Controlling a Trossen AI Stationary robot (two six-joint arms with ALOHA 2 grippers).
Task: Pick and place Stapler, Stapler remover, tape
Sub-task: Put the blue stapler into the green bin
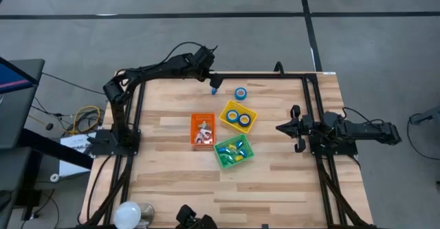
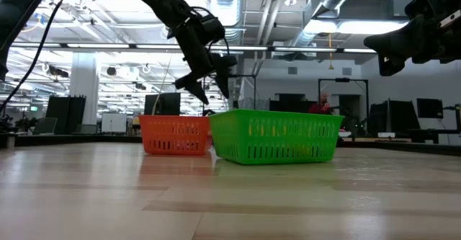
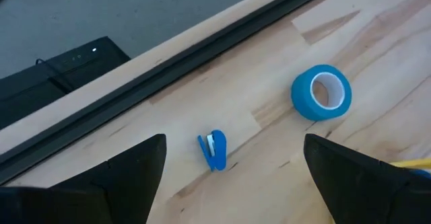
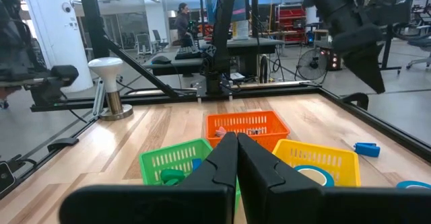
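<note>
No brand, label or writing can be read on anything here. In the low view the green slatted plastic bin [image 2: 276, 135] hides only the edge of the orange slatted plastic bin [image 2: 175, 135] behind it, and the yellow bin is blocked entirely. From above, the orange bin [image 1: 202, 131] holds pale, indistinct items, the yellow plastic bin [image 1: 238, 116] holds two blue tape rolls, and the green bin [image 1: 233, 150] holds mixed blue and yellow pieces (too small to tell apart). One loose roll of blue tape with a white core [image 1: 240, 93] lies on the light wooden worktop [image 1: 172, 174] at upper centre, near a small blue stapler remover [image 1: 214, 89]. The left claw [image 1: 212, 77] hangs above that remover, spread wide. The right claw [image 1: 280, 127] waits at right centre, clenched on nothing
</note>
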